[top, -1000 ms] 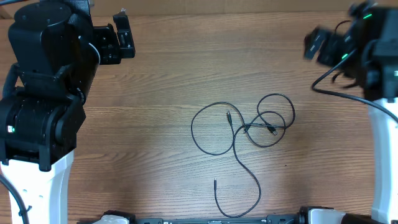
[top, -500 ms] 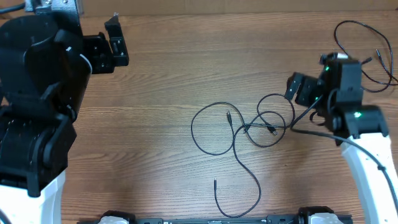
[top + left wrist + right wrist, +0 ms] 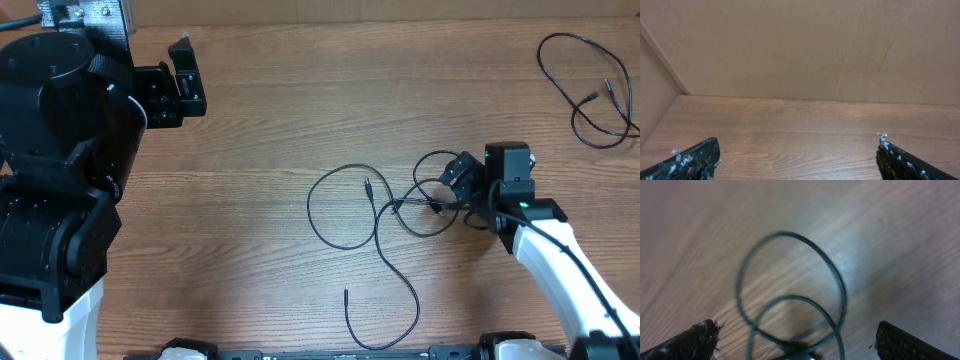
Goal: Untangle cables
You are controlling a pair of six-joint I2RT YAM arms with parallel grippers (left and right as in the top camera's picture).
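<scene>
Right gripper (image 3: 455, 180) low over tangled cables (image 3: 399, 206), fingers spread, empty; left gripper (image 3: 188, 75) far left, likewise released

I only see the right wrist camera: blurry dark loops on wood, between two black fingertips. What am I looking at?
Observer: Those loops are part of a tangle of thin black cables mid-table on the brown wooden table. The right gripper hangs over the tangle's right side.
Visitor: Is that all the cable there is?
Observer: No. A separate thin black cable lies apart near the back right corner.
Visitor: And the other arm?
Observer: The left gripper is open at the far left, with no cable near it.
</scene>
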